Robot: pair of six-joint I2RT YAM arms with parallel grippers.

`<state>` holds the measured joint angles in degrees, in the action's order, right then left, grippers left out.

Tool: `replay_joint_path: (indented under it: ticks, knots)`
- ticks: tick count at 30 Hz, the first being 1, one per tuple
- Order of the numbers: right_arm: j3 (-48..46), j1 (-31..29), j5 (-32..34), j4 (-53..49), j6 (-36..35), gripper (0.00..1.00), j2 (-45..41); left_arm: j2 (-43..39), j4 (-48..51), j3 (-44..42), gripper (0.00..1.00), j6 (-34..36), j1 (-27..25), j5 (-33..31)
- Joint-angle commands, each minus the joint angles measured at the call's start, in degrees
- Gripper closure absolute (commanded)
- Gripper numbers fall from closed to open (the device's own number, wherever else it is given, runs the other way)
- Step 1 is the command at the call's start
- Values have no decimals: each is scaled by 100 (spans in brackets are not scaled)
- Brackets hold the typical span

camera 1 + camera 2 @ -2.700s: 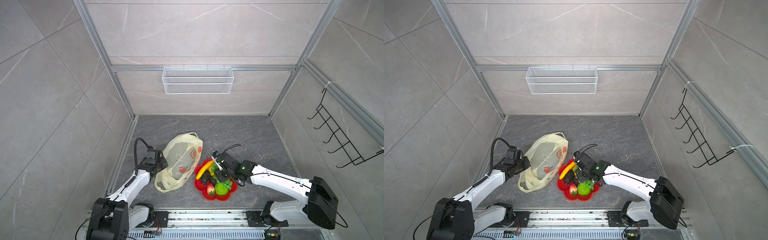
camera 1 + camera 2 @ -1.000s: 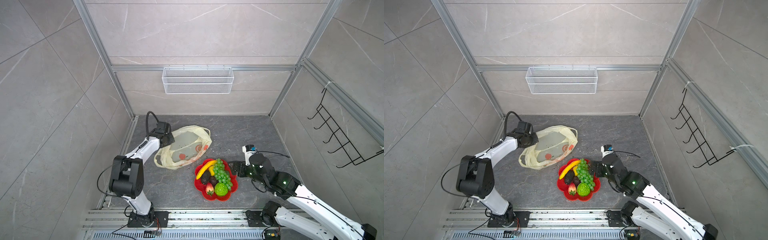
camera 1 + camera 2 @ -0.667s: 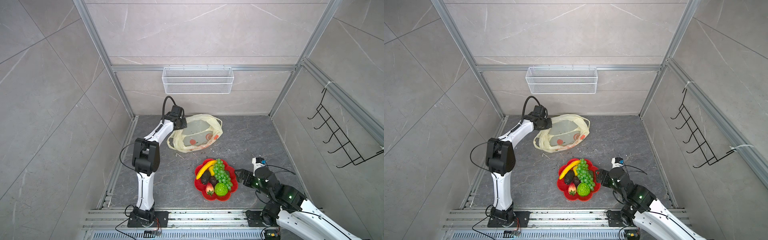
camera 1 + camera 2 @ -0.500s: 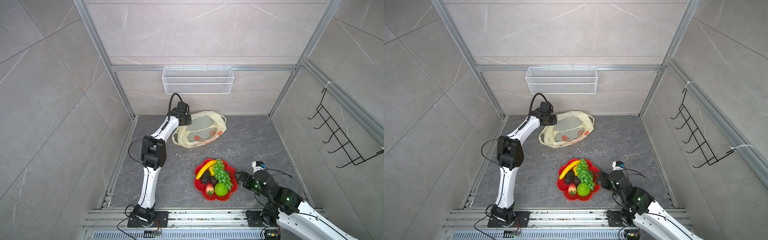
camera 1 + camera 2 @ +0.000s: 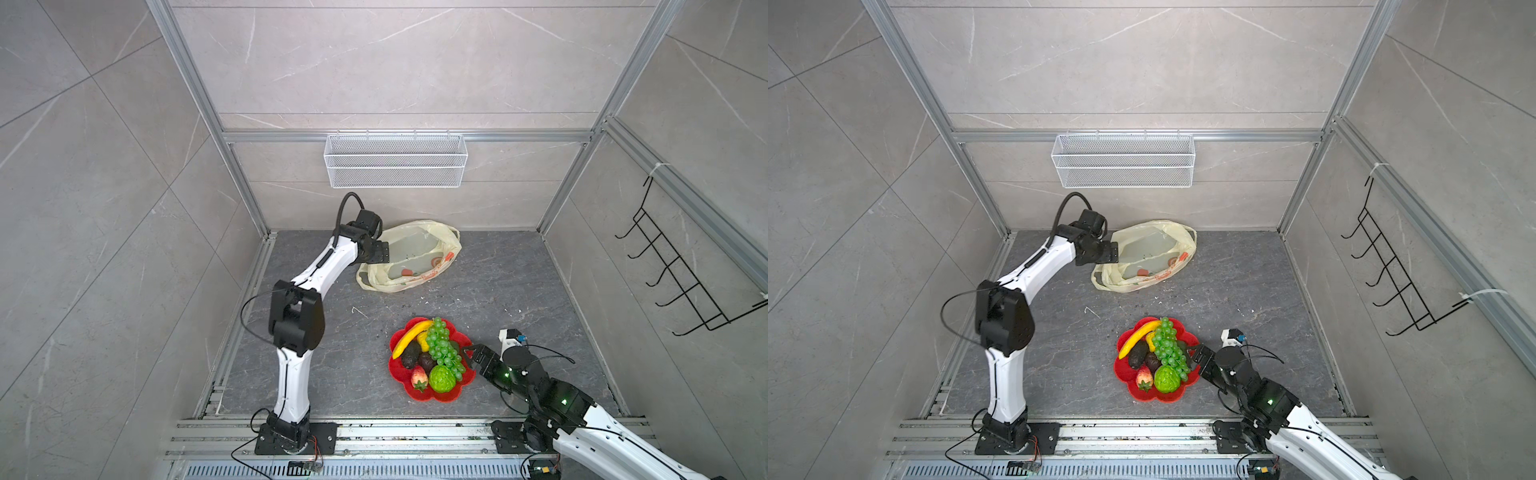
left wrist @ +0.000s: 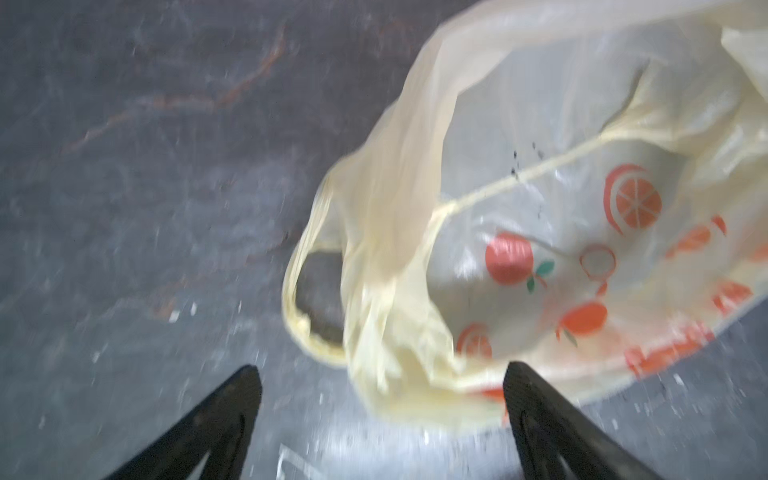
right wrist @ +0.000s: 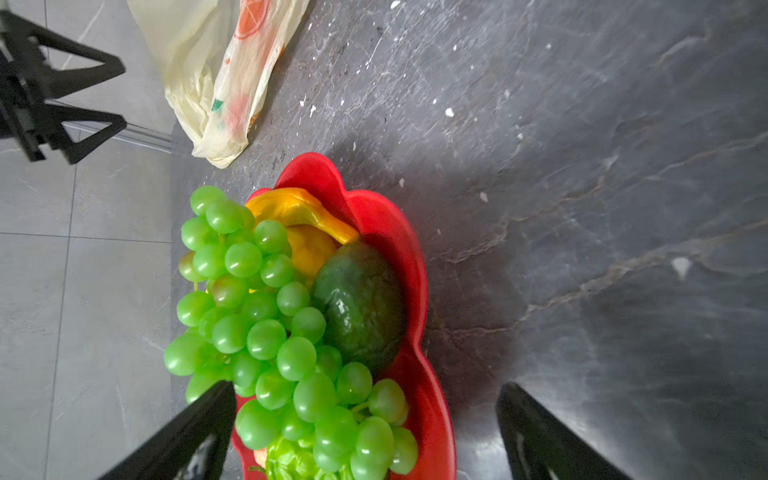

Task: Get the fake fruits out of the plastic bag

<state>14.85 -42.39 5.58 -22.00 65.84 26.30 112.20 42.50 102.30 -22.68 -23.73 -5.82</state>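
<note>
The plastic bag [image 5: 415, 255] [image 5: 1148, 253] lies crumpled and flat near the back wall, with nothing bulging inside it. My left gripper [image 5: 384, 252] [image 6: 381, 370] stands open at the bag's left end. The bag's bunched edge [image 6: 399, 332] sits loose between its fingers. The fake fruits rest on a red flower plate [image 5: 451, 398]: grapes [image 5: 444, 349] [image 7: 266, 324], banana [image 5: 409, 337], avocados [image 5: 415, 360], strawberry [image 5: 419, 379] and bumpy green ball [image 5: 441, 379]. My right gripper [image 5: 471, 356] [image 7: 365, 386] is open and empty at the plate's right rim.
A white wire basket [image 5: 395, 166] hangs on the back wall. A black hook rack [image 5: 681, 282] is on the right wall. A metal rail [image 5: 374, 432] runs along the front. White crumbs dot the dark floor.
My left arm swung the bag from the front left to the back wall, then opened and released it. My right arm drew back from over the plate to its right side.
</note>
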Motion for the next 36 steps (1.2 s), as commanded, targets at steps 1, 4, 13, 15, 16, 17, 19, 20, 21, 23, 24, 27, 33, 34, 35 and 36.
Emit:
replay_joint_path:
  ticks: [1,4,13,15,16,17,19,20,21,23,24,27,33,34,35,36]
  knots:
    - [-227,-12,-175,537,222,0,59,-1276,-675,-1178,2,-396,26,12]
    - [-296,-19,-213,732,267,0,130,-2060,-1107,-2407,1,-562,43,-115]
    - [-367,-67,-505,2080,333,5,1085,-3580,-1876,-4732,0,-1013,107,-690]
    - [-407,-105,-540,2560,379,6,1359,-3773,-1935,-5024,0,-1093,140,-832]
    - [-421,-118,-545,2754,407,6,1487,-3837,-1946,-5144,0,-1118,144,-869]
    - [-408,-148,-541,2946,420,6,1663,-3915,-1950,-5259,1,-1141,157,-916]
    - [-331,-194,-532,3208,389,6,1959,-4089,-1956,-5477,1,-1189,160,-980]
    - [-266,-220,-523,3317,362,6,2124,-4199,-1973,-5605,1,-1216,166,-1011]
    - [-223,-264,-506,3438,349,6,2282,-4318,-1978,-5725,1,-1245,166,-1036]
    - [-155,-322,-469,3723,329,6,2583,-4559,-1974,-5955,1,-1289,175,-1082]
    - [-112,-351,-454,3882,326,6,2766,-4712,-1979,-6062,1,-1303,175,-1115]
    - [10,-446,-457,4389,331,6,3352,-5118,-1949,-6348,1,-1353,175,-1226]
    - [532,-851,-287,5077,271,6,4614,-5787,-1735,-6714,1,-1253,175,-1601]
    - [597,-886,-286,5202,289,6,4816,-5854,-1690,-6740,1,-1237,173,-1640]
    - [665,-908,-286,5263,294,6,4991,-5920,-1665,-6780,0,-1210,175,-1650]
    - [720,-919,-299,5336,293,6,5132,-5970,-1658,-6808,0,-1204,175,-1665]
